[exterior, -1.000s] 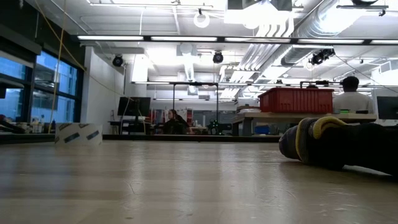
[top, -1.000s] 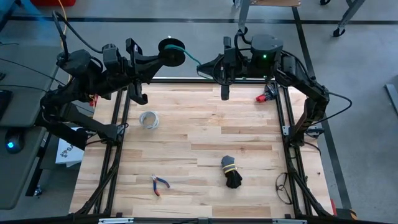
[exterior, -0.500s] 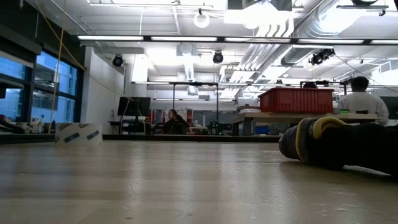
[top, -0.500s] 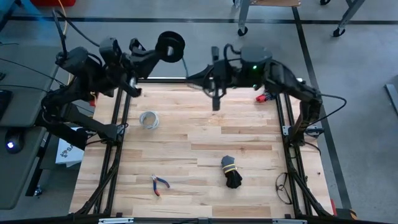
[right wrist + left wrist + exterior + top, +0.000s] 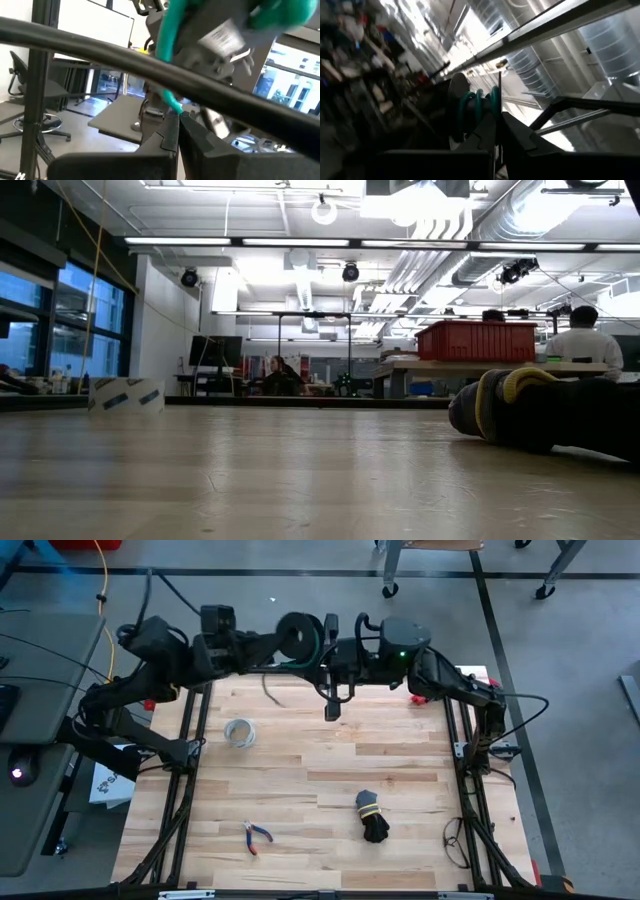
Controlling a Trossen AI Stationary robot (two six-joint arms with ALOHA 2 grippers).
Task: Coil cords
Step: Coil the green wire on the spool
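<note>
High view: both arms meet above the far edge of the table [image 5: 320, 755]; the dark round coil of the green cord [image 5: 298, 635] hangs there, off the wood, between the two arms.
Low view: neither arm nor the green cord shows; only the tabletop [image 5: 250, 480], the pale ring at the left, the black cord bundle [image 5: 545, 415] with its yellow tie at the right, a red bin [image 5: 478, 340] and a seated person [image 5: 580, 338] in the room behind.
Left wrist view: green turns of the cord [image 5: 479, 106] are wound side by side on a dark round form, just past this arm's own fingers.
Right wrist view: a green strand of the cord [image 5: 167, 75] runs down to the fingertips [image 5: 175, 131], crossing behind a dark frame bar.
Cord, direction: seen from above, the coil stands on edge, its round face toward the camera; a thin green tail leaves its right side toward the right arm. The coil's axis cannot be told more closely.
Left gripper [image 5: 290, 640]: at the coil, clenched on it as far as the wrist view shows, the fingers nearly together.
Right gripper [image 5: 326, 658]: just below the coil in the high view, fingers pinched together on the green tail.
Elsewhere on the table: a pale ring [image 5: 238, 731] near the left side, small pliers [image 5: 256, 836] near the front, the black cord bundle at centre right, all well apart from the arms.
</note>
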